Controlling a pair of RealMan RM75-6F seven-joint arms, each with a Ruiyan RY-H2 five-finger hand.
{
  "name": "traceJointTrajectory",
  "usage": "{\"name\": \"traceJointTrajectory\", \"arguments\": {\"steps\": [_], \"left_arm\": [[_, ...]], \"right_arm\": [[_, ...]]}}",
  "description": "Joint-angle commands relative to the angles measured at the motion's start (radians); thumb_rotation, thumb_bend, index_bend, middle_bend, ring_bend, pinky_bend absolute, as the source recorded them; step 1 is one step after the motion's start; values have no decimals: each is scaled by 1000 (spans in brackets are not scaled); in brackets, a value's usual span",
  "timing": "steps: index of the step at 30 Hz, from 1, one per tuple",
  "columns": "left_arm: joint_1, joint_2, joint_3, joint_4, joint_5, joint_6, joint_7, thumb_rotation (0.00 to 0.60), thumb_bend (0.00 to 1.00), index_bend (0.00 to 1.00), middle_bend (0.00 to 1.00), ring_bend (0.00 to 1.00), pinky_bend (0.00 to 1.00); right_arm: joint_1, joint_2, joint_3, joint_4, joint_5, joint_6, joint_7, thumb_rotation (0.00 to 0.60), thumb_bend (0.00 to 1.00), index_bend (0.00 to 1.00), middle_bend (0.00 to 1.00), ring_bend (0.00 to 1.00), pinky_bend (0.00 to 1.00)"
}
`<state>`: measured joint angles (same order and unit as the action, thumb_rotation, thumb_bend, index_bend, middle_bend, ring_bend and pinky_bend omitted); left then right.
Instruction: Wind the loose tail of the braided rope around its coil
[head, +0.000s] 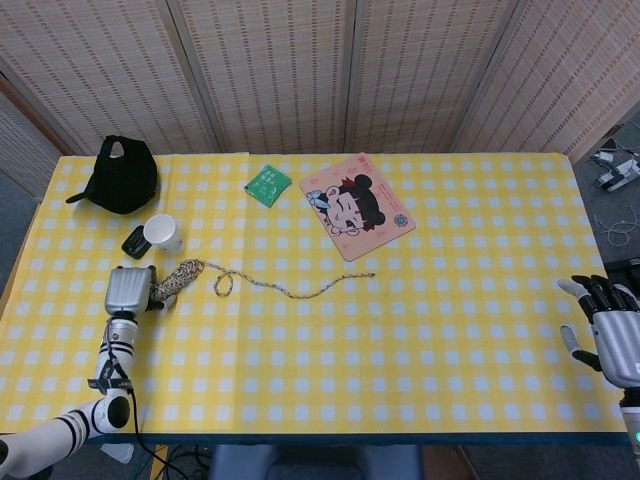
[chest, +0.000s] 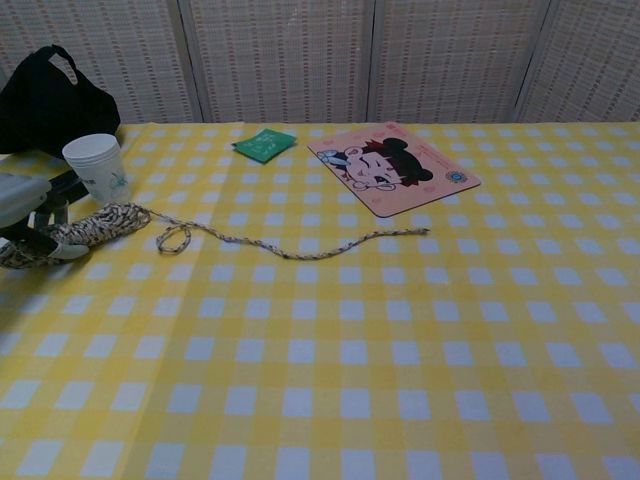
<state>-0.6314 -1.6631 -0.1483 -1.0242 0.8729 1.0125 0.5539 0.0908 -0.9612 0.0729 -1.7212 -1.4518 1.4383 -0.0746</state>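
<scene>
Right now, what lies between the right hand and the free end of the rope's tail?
Only bare checked tablecloth, as the head view shows. The right hand hangs at the table's right edge, far from the tail's end.

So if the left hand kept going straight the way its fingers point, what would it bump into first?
Probably the paper cup, or the small dark object beside it. The left hand grips the rope coil, fingers pointing away from the robot; depth is unclear.

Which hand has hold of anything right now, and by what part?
The left hand grips the braided rope by its coil; the tail lies loose on the table. The right hand holds nothing.
</scene>
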Motion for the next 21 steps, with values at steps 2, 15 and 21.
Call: {"name": "traceJointTrajectory", "arguments": {"steps": [2,15,21], "left_arm": [[2,-14,-11,25,17,-9,-29,322,199,600,627,561,418],[20,-10,-23,75,132,-22,-211,494,226,733,784,654,486],[44,76,-1,-26,257,12,-351,422,227,757,811,683,524]], "right_arm": [[-1,0,0,0,2,0,0,600,336,204,184,108,208],[-7,2,0,-6,3,7,-4,600,334,204,197,108,208],[-4,8,0,-15,-5,8,-9,600,333,204,205,108,208]]}}
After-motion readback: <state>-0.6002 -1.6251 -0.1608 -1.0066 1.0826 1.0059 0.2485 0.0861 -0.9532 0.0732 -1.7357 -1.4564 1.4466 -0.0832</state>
